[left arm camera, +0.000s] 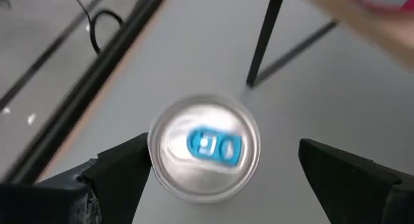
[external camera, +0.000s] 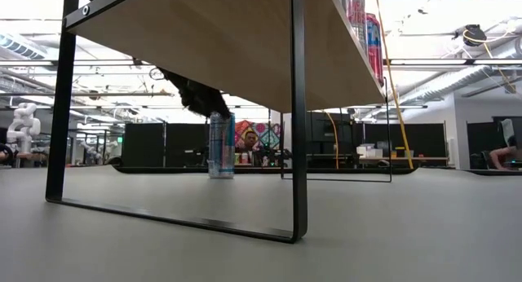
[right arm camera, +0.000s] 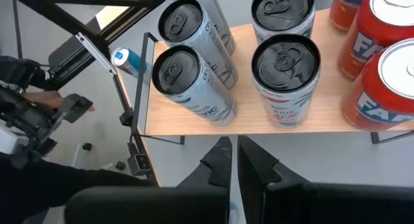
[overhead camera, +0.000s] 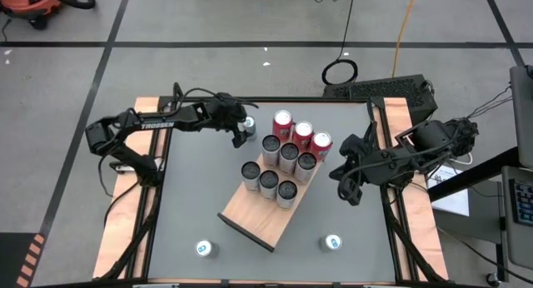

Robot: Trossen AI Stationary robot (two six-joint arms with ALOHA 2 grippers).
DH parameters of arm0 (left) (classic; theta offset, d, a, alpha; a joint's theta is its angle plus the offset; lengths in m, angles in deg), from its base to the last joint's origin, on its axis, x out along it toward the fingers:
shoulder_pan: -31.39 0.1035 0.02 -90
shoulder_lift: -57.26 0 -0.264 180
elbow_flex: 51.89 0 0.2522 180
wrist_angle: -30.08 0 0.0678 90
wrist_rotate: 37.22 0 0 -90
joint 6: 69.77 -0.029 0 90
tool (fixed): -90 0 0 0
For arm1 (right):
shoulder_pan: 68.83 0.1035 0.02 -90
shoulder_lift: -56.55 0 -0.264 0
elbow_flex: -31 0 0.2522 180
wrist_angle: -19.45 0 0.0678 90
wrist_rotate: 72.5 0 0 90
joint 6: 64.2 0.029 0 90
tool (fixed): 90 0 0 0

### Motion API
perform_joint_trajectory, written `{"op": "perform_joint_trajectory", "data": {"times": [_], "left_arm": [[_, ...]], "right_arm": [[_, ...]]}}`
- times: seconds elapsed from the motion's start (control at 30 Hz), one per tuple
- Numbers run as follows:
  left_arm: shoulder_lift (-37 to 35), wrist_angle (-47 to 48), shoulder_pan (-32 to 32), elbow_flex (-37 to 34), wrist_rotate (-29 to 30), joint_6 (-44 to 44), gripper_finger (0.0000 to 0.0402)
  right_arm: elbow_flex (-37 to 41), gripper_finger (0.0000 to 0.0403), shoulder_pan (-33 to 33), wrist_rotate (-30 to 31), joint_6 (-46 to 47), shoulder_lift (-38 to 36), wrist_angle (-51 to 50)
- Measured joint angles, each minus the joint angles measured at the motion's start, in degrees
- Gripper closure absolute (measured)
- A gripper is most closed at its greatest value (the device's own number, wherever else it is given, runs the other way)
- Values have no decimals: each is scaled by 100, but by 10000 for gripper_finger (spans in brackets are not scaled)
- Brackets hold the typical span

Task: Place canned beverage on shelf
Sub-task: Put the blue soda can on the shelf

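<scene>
I am lowering the left end effector [overhead camera: 242, 131], fingers spread wide, around a blue-tabbed can [left arm camera: 204, 148] standing on the worktop [overhead camera: 200, 196] just beside the shelf [overhead camera: 254, 217]. Next I judge: closing, lifting, placing. The right end effector [right arm camera: 233, 153] is waiting clenched and empty.

Light-brown shelf [overhead camera: 260, 219], black end strips; three red cans [overhead camera: 301, 133], six silver black-topped cans [overhead camera: 268, 181]; grey desk [overhead camera: 200, 188]; blue-tabbed silver can [left arm camera: 204, 148].

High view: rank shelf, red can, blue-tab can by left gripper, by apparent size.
1. Shelf, largest by far.
2. Red can and the blue-tab can under the open left gripper: unranked. The gripper hides part of the blue-tab can, and the red one stands higher, nearer the camera.
</scene>
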Motion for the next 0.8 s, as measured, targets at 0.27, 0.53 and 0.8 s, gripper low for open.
{"op": "perform_joint_trajectory", "data": {"times": [0.27, 0.53, 0.8], "left_arm": [[-2, -11, 0, 0, 120, 4, 58], [26, 132, 0, 0, 133, 11, 87], [28, 63, -114, -4, 133, 15, 128]], "right_arm": [[-2, 403, 0, 33, -147, 0, 0], [0, 403, 0, 39, -426, 0, -2], [0, 403, 0, 97, -581, 0, -6]]}}
